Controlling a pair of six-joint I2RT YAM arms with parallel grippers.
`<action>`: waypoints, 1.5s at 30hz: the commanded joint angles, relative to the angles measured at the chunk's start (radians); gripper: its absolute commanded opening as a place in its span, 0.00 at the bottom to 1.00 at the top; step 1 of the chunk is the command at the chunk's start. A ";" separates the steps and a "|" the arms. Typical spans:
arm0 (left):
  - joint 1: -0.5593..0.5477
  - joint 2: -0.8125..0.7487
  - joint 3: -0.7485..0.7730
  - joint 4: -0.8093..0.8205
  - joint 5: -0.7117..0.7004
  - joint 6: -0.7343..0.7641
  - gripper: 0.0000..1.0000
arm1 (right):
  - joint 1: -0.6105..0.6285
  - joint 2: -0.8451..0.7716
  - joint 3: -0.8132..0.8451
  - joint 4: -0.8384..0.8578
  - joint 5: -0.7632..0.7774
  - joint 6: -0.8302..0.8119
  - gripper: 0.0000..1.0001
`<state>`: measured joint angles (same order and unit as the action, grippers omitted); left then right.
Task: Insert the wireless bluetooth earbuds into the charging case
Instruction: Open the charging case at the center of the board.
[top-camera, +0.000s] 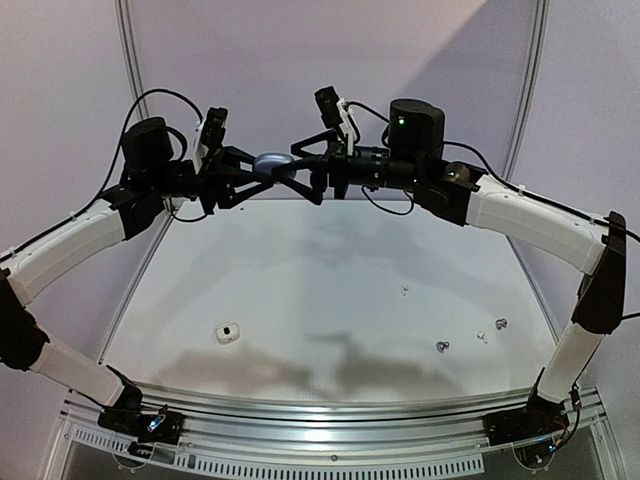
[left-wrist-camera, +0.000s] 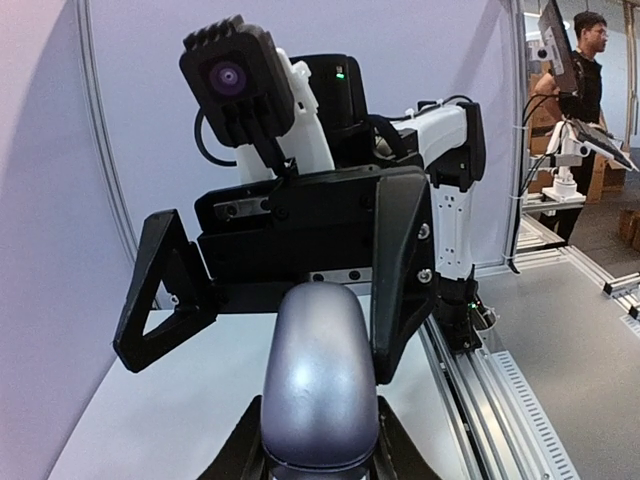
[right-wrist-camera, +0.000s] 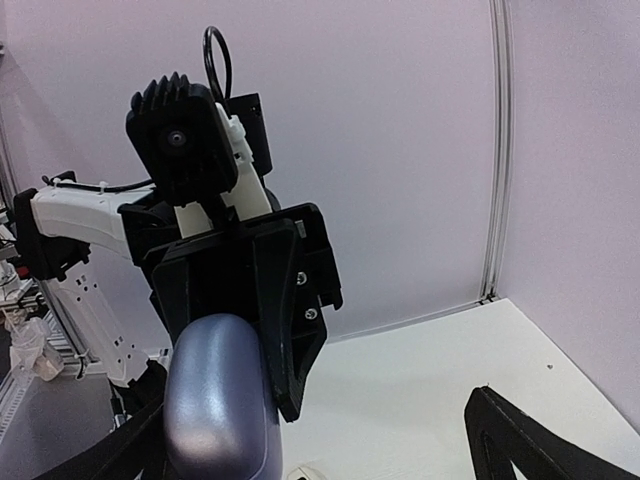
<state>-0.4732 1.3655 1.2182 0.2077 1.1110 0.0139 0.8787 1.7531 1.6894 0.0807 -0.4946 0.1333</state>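
A grey-purple pebble-like charging case (top-camera: 270, 163) is held high above the table, and its lid looks closed. My left gripper (top-camera: 257, 170) is shut on it; in the left wrist view the case (left-wrist-camera: 318, 380) stands up between my fingers. My right gripper (top-camera: 306, 172) faces it with its jaws wide open, one finger (left-wrist-camera: 400, 270) close beside the case. In the right wrist view the case (right-wrist-camera: 215, 405) sits at the lower left by my left finger. A dark earbud (top-camera: 441, 347) and small white earbuds (top-camera: 480, 337) lie on the table at the right.
A white charging case (top-camera: 229, 333) lies on the white table (top-camera: 330, 270) at the near left. Another small pale piece (top-camera: 404, 290) lies mid-right, and one more (top-camera: 500, 324) at the far right. Walls enclose the back and sides.
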 joint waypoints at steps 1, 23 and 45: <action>-0.013 -0.022 0.027 -0.051 0.048 0.062 0.00 | 0.003 -0.008 0.014 -0.071 0.074 -0.037 0.99; -0.029 -0.048 0.014 -0.147 0.045 0.139 0.00 | 0.002 0.011 0.071 -0.171 0.141 -0.046 0.95; -0.028 -0.079 -0.093 -0.118 -0.079 0.043 0.00 | -0.062 -0.023 0.072 -0.046 0.002 0.165 0.99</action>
<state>-0.4870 1.3117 1.1599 0.0780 1.0573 0.0517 0.8757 1.7527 1.7473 0.0250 -0.5331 0.2008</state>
